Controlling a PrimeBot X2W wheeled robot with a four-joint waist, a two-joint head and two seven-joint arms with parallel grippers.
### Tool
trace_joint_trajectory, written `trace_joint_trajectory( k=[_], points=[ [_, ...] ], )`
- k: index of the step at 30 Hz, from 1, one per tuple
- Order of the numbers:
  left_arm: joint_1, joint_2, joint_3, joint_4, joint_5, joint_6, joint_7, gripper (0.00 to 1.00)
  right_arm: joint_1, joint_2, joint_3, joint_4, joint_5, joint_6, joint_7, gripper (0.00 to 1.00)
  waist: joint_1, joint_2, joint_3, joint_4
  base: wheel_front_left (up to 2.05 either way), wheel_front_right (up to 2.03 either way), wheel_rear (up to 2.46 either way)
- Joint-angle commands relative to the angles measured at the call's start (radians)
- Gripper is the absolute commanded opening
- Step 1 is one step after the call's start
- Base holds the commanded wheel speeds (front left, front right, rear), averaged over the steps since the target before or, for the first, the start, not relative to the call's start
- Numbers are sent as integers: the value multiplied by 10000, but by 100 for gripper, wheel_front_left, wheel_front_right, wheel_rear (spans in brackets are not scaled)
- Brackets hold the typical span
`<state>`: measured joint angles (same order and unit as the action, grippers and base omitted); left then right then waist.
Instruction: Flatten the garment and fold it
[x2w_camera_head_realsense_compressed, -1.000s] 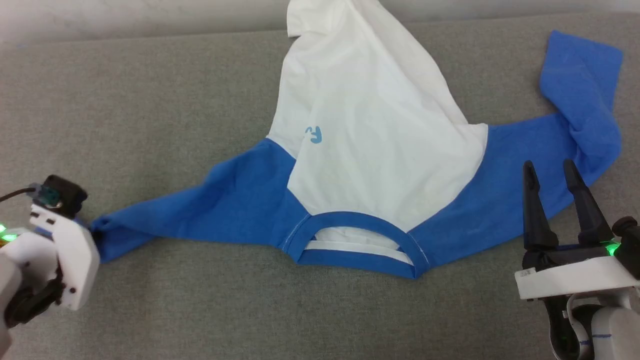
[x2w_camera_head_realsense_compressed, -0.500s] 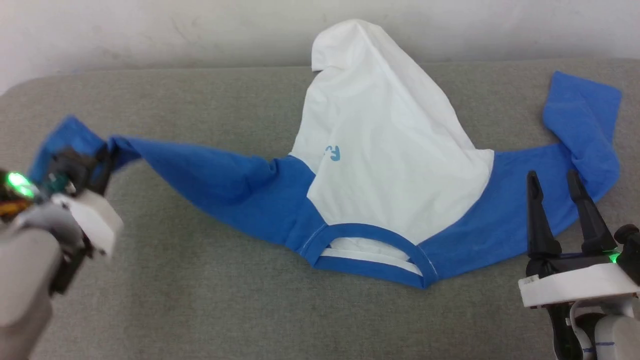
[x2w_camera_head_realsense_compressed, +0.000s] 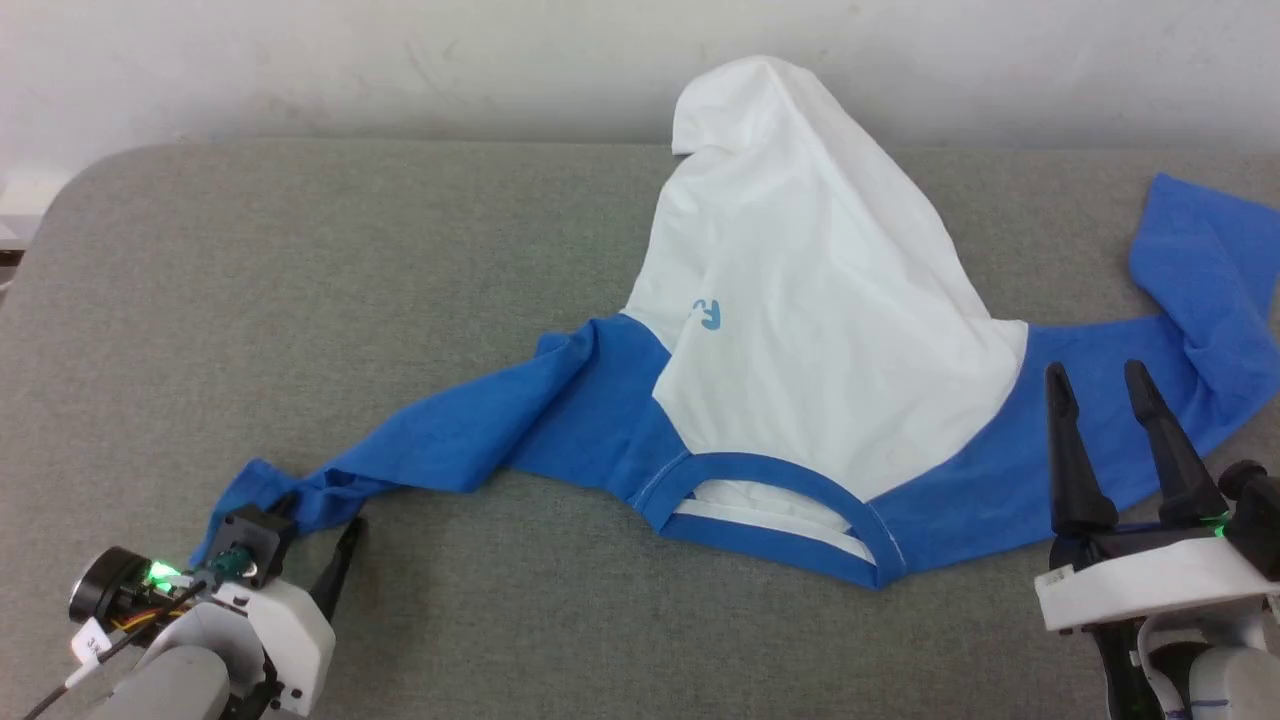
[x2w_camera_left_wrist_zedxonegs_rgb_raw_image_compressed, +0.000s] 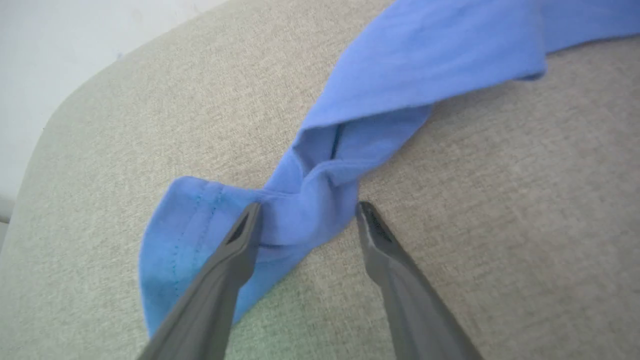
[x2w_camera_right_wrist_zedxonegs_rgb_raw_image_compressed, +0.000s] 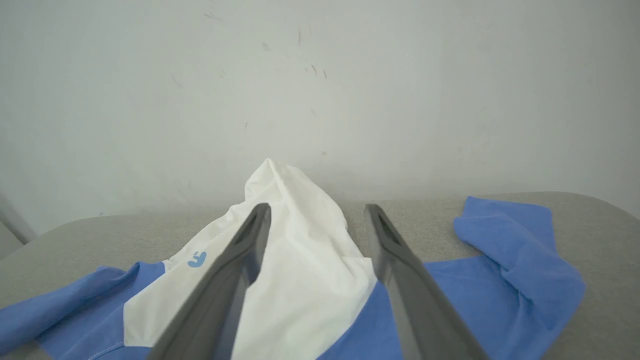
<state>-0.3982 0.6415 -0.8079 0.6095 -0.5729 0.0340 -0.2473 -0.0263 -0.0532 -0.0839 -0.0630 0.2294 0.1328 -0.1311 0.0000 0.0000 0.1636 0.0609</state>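
The garment (x2w_camera_head_realsense_compressed: 810, 300) lies on the grey padded surface, its white body bunched up toward the wall and its blue neckband (x2w_camera_head_realsense_compressed: 770, 500) facing me. The left sleeve (x2w_camera_head_realsense_compressed: 450, 440) runs to the near left, twisted close to its cuff (x2w_camera_left_wrist_zedxonegs_rgb_raw_image_compressed: 185, 235). My left gripper (x2w_camera_head_realsense_compressed: 322, 515) (x2w_camera_left_wrist_zedxonegs_rgb_raw_image_compressed: 307, 210) is open, one finger on each side of that twisted part and gripping nothing. The right sleeve (x2w_camera_head_realsense_compressed: 1200, 270) is folded back on itself at the far right. My right gripper (x2w_camera_head_realsense_compressed: 1095, 368) (x2w_camera_right_wrist_zedxonegs_rgb_raw_image_compressed: 317, 207) hangs open over the sleeve's near part, empty.
The grey surface (x2w_camera_head_realsense_compressed: 300, 290) has a rounded far-left corner (x2w_camera_head_realsense_compressed: 90, 170) and ends against a pale wall (x2w_camera_head_realsense_compressed: 300, 60). Bare cloth-covered room lies left of the garment and along the near edge.
The left gripper, shut on the left sleeve's cuff before, lifted it, brought it down at the near left and opened. The head view has shifted. The right gripper keeps its place.
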Motion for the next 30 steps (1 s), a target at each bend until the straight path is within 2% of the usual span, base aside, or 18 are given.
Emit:
trace_joint_trajectory(
  k=[1,8,15,19,26,30],
  points=[
    [222,-5,-10,71,-71,-102,-40,100,140,29,-3,15,-13,-21,32,100,0,0,-190,146,0,0,0],
    [282,647,863,-786,-659,-43,-59,100,241,29,-27,106,91,-21,73,100,0,0,-404,323,0,0,0],
    [-208,1450,1050,-1370,-1405,-416,2030,100,86,30,119,217,215,-21,10,100,0,0,-44,215,0,0,0],
    [-590,1529,892,-1338,-1844,-890,3388,100,-85,30,216,309,211,-21,-3,100,0,0,226,33,0,0,0],
    [-1175,1509,651,-696,-2075,-1110,4772,100,-319,30,329,433,202,-21,-30,100,0,0,621,-313,0,0,0],
    [-1155,1509,238,-553,-2452,-1467,5764,100,-406,30,362,504,211,-21,-77,100,0,0,841,-479,0,0,0]
  ],
)
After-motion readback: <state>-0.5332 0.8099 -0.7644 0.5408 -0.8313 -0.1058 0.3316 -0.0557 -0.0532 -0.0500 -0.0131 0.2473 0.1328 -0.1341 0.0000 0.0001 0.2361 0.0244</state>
